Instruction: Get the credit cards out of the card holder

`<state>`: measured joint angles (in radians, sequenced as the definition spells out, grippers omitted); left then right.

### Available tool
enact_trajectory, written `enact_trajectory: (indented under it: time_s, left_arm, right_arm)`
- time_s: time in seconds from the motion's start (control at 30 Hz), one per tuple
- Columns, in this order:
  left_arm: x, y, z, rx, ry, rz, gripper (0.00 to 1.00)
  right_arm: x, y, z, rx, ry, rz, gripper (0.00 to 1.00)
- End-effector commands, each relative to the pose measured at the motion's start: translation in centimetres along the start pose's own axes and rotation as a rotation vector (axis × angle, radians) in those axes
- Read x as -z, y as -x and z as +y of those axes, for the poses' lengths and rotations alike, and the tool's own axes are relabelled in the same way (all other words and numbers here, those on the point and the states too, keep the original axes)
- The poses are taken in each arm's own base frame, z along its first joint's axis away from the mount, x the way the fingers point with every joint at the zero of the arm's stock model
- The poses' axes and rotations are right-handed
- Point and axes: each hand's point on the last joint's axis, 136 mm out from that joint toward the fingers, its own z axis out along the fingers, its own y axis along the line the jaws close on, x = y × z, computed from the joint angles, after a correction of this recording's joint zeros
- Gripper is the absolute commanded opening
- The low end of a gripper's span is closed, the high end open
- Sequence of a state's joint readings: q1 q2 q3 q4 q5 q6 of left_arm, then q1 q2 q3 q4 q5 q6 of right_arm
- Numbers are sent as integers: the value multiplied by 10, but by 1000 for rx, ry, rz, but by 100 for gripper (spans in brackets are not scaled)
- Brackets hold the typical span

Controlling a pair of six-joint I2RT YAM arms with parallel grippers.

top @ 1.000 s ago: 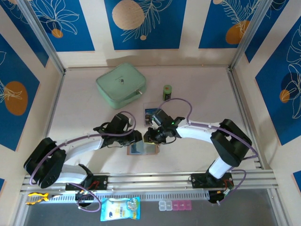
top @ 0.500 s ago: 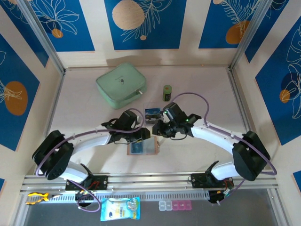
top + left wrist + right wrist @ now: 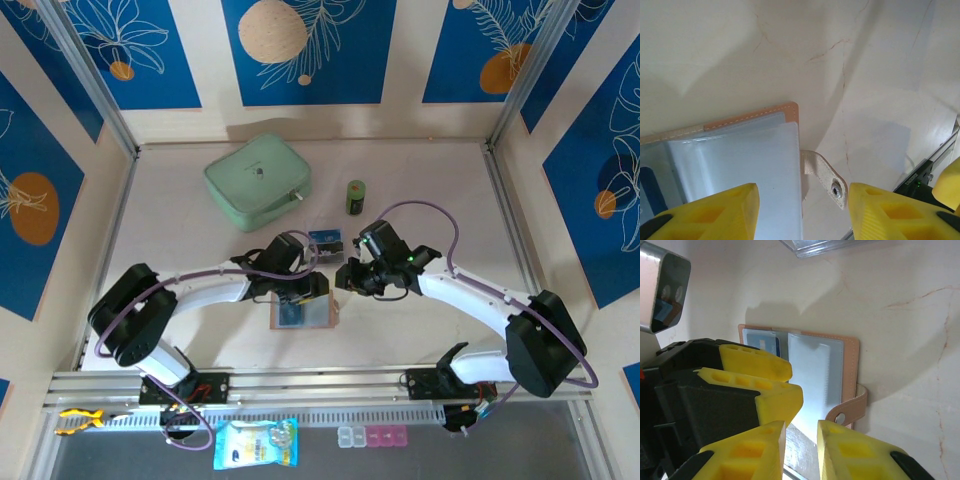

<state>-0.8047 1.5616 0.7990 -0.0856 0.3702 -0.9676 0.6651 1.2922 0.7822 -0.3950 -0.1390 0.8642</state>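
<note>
Lying nearest, below the arms' bases, are a blue-and-white packet [image 3: 256, 443] and a small pill box [image 3: 373, 436] with clear and pink cells. Just beyond the rail, the card holder [image 3: 303, 313] is spread open and flat on the tabletop [image 3: 180, 250], a tan border around pale pockets, its snap tab [image 3: 826, 178] sticking out on the right side. A blue credit card [image 3: 763, 343] sits tucked in its left pocket; the right pocket looks pale, and whether it holds a card cannot be told. The left claw [image 3: 303, 290] hovers over the holder's far edge with its yellow fingers [image 3: 715, 212] half open and nothing between them. The right claw [image 3: 801, 440] hangs just right of it, fingers only a narrow slit apart; nothing is pinched there. Farther back sits a clear box [image 3: 325, 240] with a blue-printed card inside, then a green cylinder [image 3: 355, 196], and farthest, to the left, a mint-green zip case [image 3: 257, 180].
</note>
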Motion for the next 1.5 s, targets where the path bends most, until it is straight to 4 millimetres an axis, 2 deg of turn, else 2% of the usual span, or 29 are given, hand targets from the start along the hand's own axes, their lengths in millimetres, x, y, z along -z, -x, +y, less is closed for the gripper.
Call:
enact_trajectory:
  time_s: [0.0, 0.3, 0.7, 1.07, 1.47]
  left_arm:
    - [1, 2, -12, -31, -22, 1, 51]
    - [11, 3, -1, -27, -13, -28, 50]
    - [35, 0, 35, 29, 12, -79, 43]
    - [55, -6, 77, 100, 58, -115, 31]
    - [51, -15, 97, 133, 70, -88, 14]
  right_arm:
    - [0, -7, -1, 2, 11, 34, 24]
    - [-12, -8, 8, 12, 11, 64, 24]
    - [-39, -13, 29, 48, 0, 122, 23]
    - [-70, -23, 48, 83, -8, 192, 23]
    - [-102, -39, 42, 70, -25, 265, 23]
